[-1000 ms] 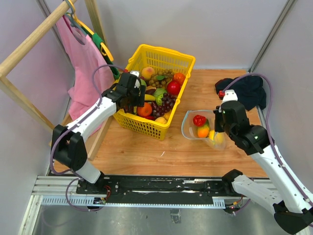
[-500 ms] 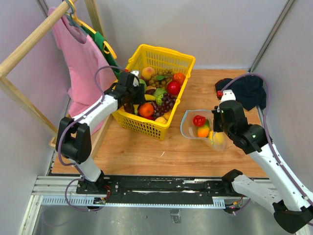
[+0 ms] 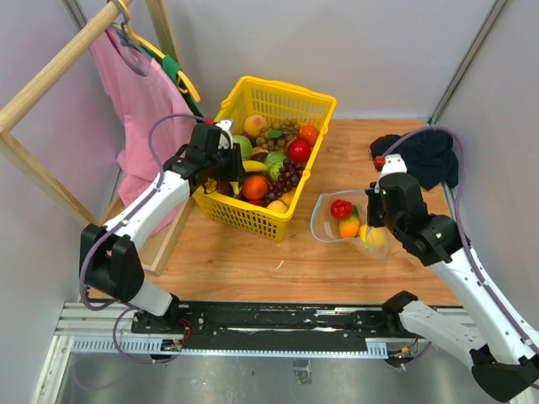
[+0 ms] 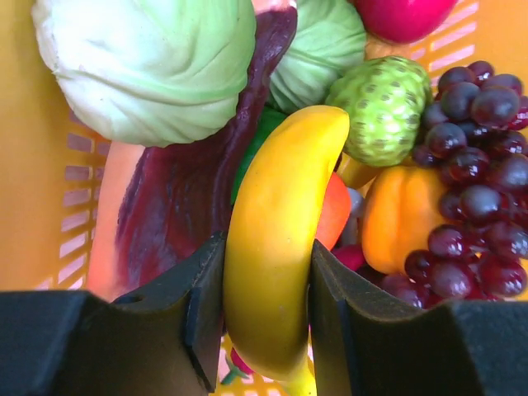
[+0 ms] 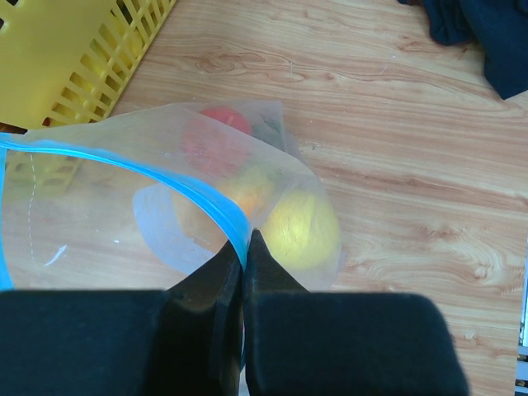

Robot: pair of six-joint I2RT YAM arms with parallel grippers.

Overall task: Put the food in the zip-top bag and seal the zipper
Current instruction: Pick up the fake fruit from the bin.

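The yellow basket (image 3: 278,94) holds the food: green cabbage (image 4: 148,66), purple grapes (image 4: 478,181), an orange pepper (image 4: 400,219) and a red fruit (image 3: 298,151). My left gripper (image 3: 217,165) is inside the basket at its left wall, shut on a yellow banana (image 4: 280,223) between its fingers (image 4: 194,322). The clear zip-top bag (image 3: 337,217) lies on the table right of the basket, mouth open, holding a red piece (image 3: 342,207), an orange piece (image 3: 349,227) and a lemon (image 5: 304,227). My right gripper (image 5: 244,252) is shut on the blue zipper (image 5: 186,183) at the mouth's edge.
A wooden rack (image 3: 50,80) with a pink garment (image 3: 139,109) on hangers stands left of the basket, close to my left arm. A dark cloth (image 3: 421,151) lies at the back right. Walls close in on both sides.
My left gripper has shifted a little left and back inside the basket, and the banana now shows beside it. The right gripper and the bag have barely moved.
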